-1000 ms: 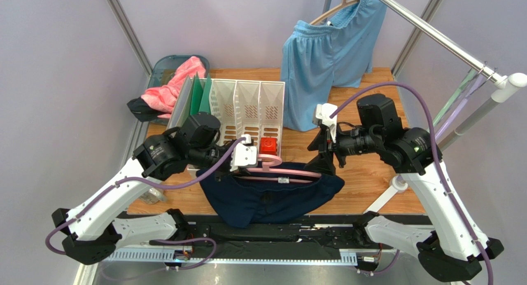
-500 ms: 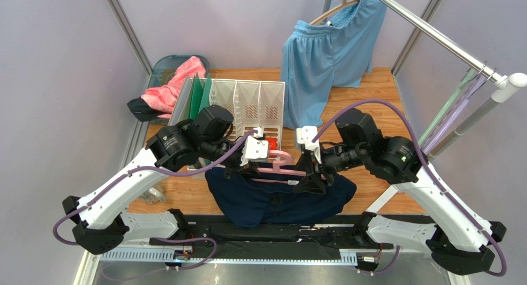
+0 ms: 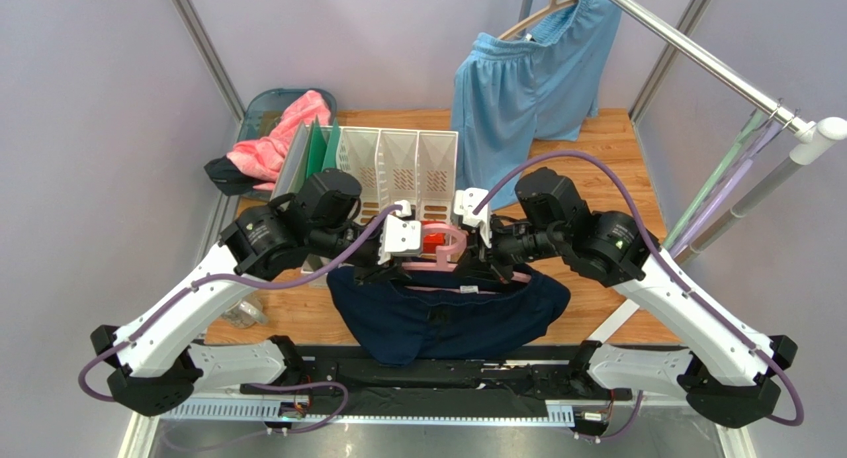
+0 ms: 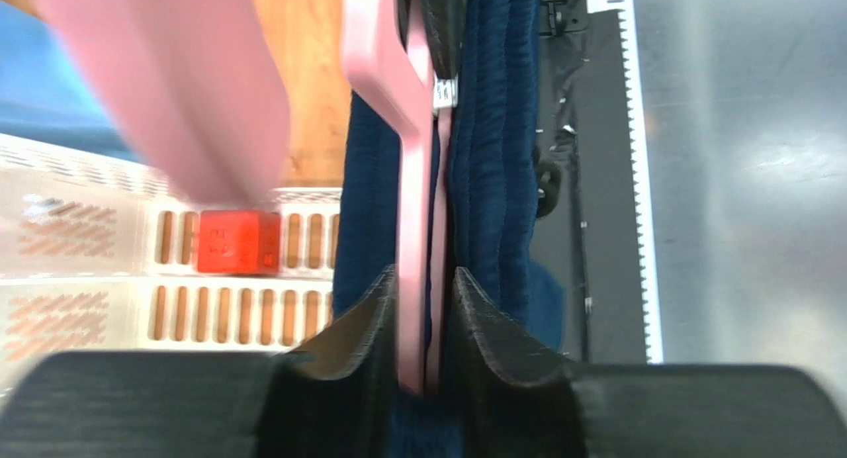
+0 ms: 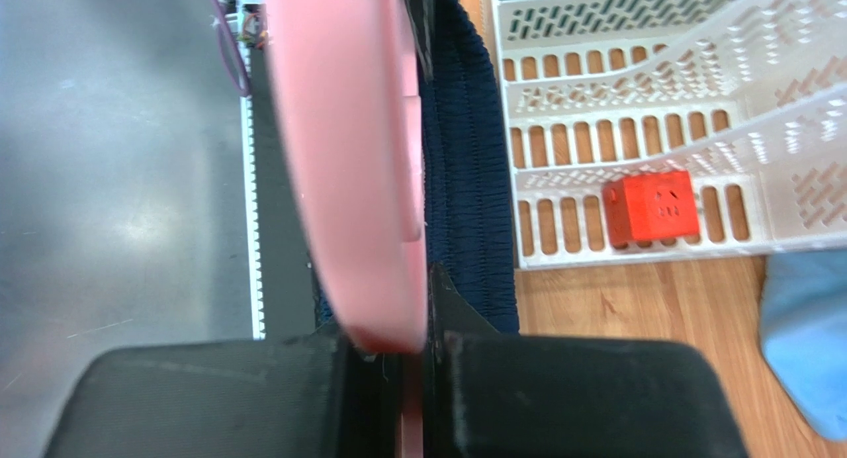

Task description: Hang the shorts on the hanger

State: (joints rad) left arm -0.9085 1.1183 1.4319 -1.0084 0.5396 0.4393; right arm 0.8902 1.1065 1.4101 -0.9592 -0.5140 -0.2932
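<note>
1. Left wrist view, upper left: hanger [image 4: 410, 130] hook is a blurred pink mass, cut by the top edge.
2. Right wrist view, top centre: hanger blurred again; right end effector [image 5: 413, 354] cut by the bottom edge.
3. Top view, centre: shorts [image 3: 447, 314] label too small to read.

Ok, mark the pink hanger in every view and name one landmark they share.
Top external: the hanger at centre, above the shorts.
Left wrist: its upright bar at centre.
Right wrist: a broad pink blur, centre-left.
Shared landmark: the red cube in the white rack.
</note>
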